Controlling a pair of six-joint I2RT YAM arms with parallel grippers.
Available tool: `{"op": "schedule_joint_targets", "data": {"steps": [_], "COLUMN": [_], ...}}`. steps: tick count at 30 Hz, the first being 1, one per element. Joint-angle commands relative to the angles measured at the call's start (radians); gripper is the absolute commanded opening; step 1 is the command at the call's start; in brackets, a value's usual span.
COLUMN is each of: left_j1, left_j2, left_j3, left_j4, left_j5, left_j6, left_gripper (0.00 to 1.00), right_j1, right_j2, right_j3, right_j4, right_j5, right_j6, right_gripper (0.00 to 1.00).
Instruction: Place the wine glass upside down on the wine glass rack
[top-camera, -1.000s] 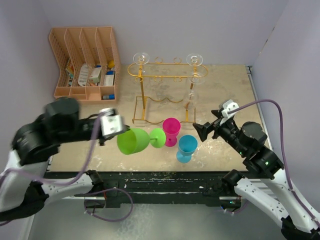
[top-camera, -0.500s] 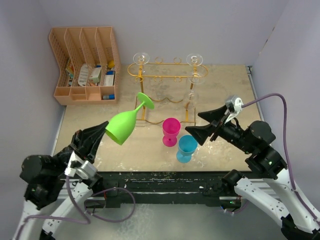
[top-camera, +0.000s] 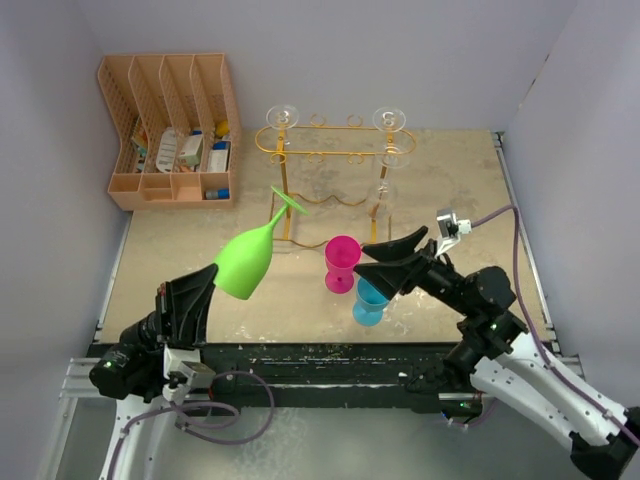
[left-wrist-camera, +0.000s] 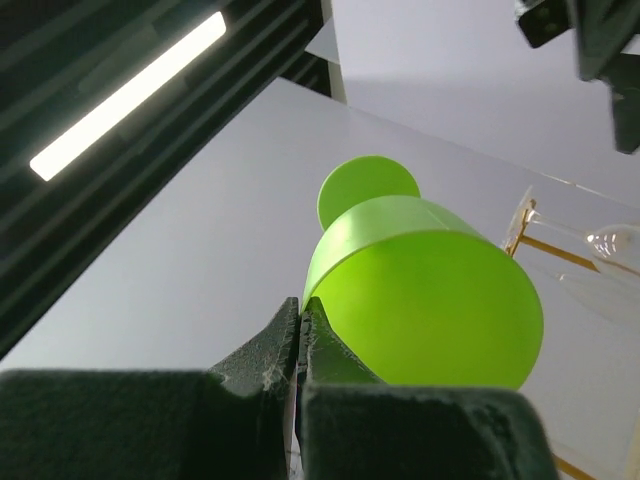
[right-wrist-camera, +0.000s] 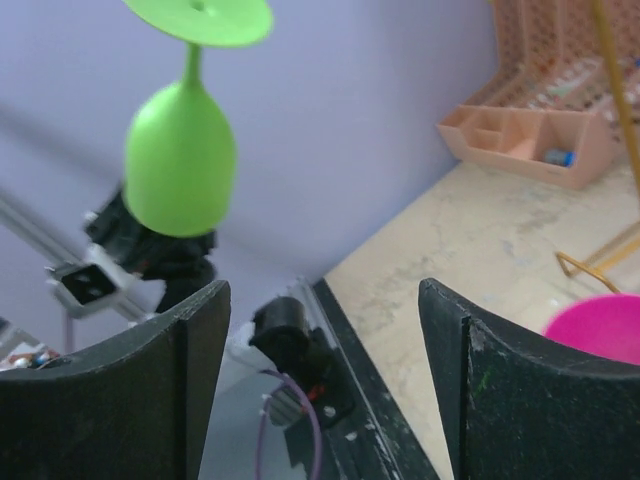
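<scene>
2 end effectors in play! My left end effector (top-camera: 212, 273) is pinched tight on the rim of the green glass (top-camera: 245, 262), holding it bowl-down and tilted above the surface (top-camera: 170, 250). Its foot points up toward the gold rack (top-camera: 340, 127), near the left post; whether they touch, I cannot tell. My right end effector (top-camera: 391, 258) gapes wide, gripping nothing, right by the pink glass (top-camera: 343, 262) and blue glass (top-camera: 370, 297).

Twin arms — black upper housings, white lower links.
On left arm (top-camera: 130, 360) and right arm (top-camera: 495, 305): lilac cables (top-camera: 492, 214) looped from wrists; left pincer (top-camera: 208, 276) and right pincer (top-camera: 361, 258) carry broad matt-black wedge fingers (right-wrist-camera: 480, 400); white-grey block (top-camera: 447, 221) — right wrist.
</scene>
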Motion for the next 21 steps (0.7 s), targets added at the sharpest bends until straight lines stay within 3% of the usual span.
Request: {"op": "schedule_joint_targets", "data": {"steps": [1, 8, 21], "left_j1": [0.029, 0.031, 0.031], "left_j2": [0.001, 0.100, 0.178], "left_j3": [-0.101, -0.186, -0.209], "left_j4": [0.365, 0.531, 0.607], "left_j5": [0.169, 0.249, 0.243], "left_j6": [-0.061, -0.043, -0.023], "left_gripper": [0.00, 0.00, 0.00], "right_j1": [0.184, 0.335, 0.515], "right_j2": [0.020, 0.207, 0.529], "right_j3": [-0.005, -0.020, 0.005], "right_j4": [0.355, 0.610, 1.018], "right_j5": [0.292, 0.472, 0.671], "right_j6": [-0.029, -0.141, -0.208], "right_gripper": [0.79, 0.80, 0.76]}}
